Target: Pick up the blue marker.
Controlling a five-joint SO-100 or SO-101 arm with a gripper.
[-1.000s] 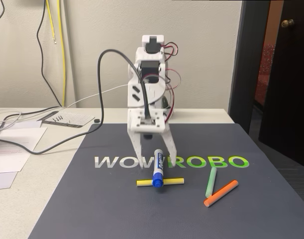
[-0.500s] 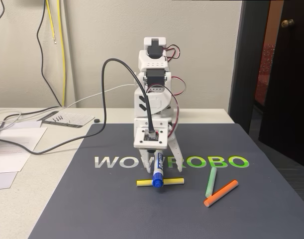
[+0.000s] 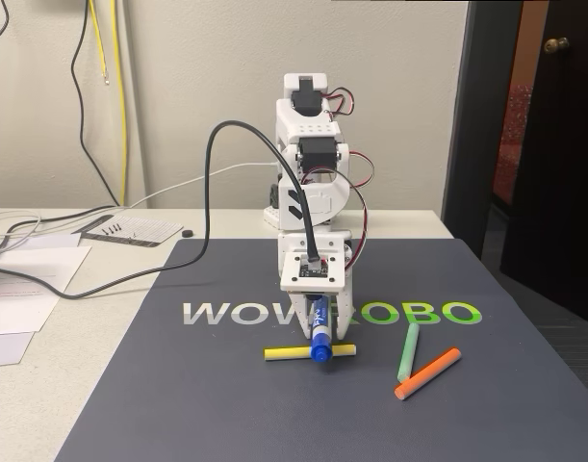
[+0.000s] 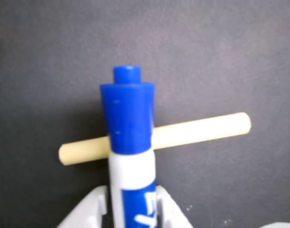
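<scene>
Gripper [image 3: 317, 325] jaws closing on blue marker [image 4: 130, 142] barrel, cap end over yellow stick [image 4: 201, 130]. Marker prob light, stiff, slick plastic; mid-barrel hold looks best.

A pale bench [image 3: 53, 404] carries a dark grey mat [image 3: 467, 404] printed with the word WOWROBO in silver and green letters. On the mat lie a thin yellow stick [image 3: 284, 353], lying crosswise, and to its right in the fixed view a green stick [image 3: 408, 351] and an orange stick [image 3: 427, 373] set in a V, their lower ends close together. The blue marker [image 3: 319, 330] crosses over the yellow stick, its blue cap toward the camera. Left of the mat, white paper sheets [image 3: 24, 289], a printed card [image 3: 130, 229] and black cables [image 3: 130, 279] rest on the bench.
</scene>
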